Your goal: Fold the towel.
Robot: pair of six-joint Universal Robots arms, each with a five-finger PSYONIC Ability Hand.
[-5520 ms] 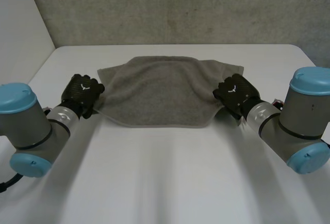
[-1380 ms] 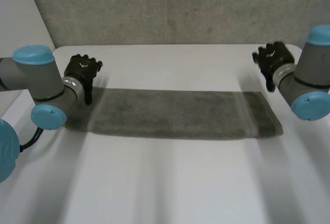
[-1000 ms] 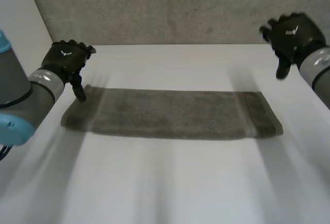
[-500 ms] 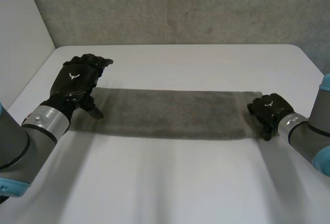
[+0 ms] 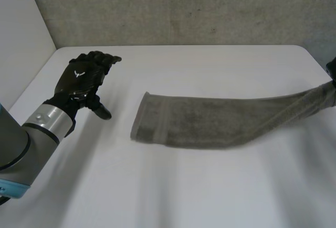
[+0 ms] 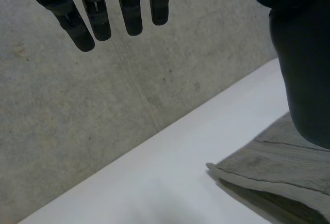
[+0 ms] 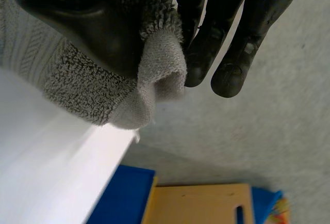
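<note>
The right hand [image 7: 221,22] clamps thumb and fingers on one end of the towel [image 5: 210,123], a soft, limp, light strip trailing from that pinch across the table [image 5: 173,186]. The left hand [image 5: 84,81] hovers with fingers spread and empty, well apart from the free end, which looks the best place to grasp.
</note>
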